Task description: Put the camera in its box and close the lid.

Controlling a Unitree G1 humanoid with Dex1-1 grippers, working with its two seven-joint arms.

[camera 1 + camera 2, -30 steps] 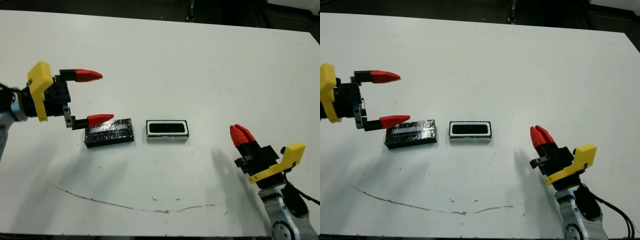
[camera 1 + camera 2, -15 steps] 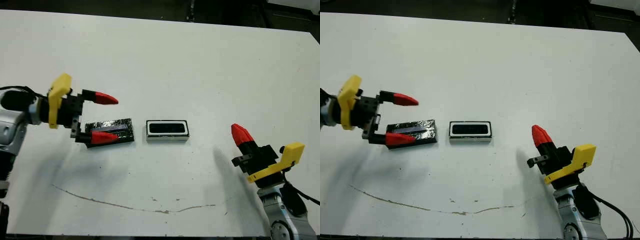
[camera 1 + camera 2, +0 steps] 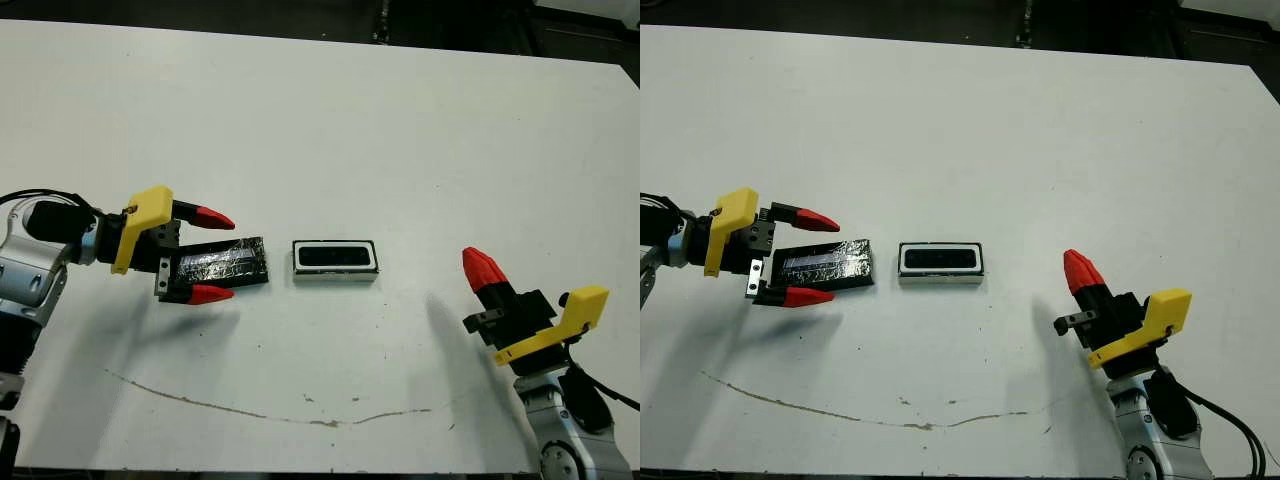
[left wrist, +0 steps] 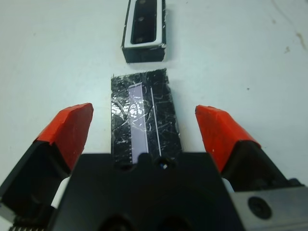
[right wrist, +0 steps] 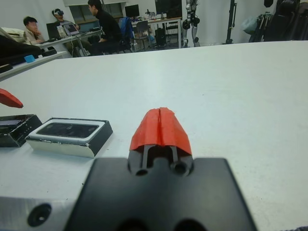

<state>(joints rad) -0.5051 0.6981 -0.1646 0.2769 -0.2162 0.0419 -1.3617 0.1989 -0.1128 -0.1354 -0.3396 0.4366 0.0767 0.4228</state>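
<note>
left gripper [image 3: 211,255] wide open, straddling lid [image 3: 222,264], seemingly not touching | right gripper [image 3: 481,270] closed, empty

A thin brown scuff line [image 3: 260,412] curves across the near part of the white tabletop [image 3: 400,130]. Far beyond its edge, people [image 5: 103,26] sit at desks [image 5: 72,41] with laptops.

Head stereo pair views the bench [image 3: 400,120] from above; each wrist camera looks low along its end effector; all share the box [image 3: 335,259].
</note>
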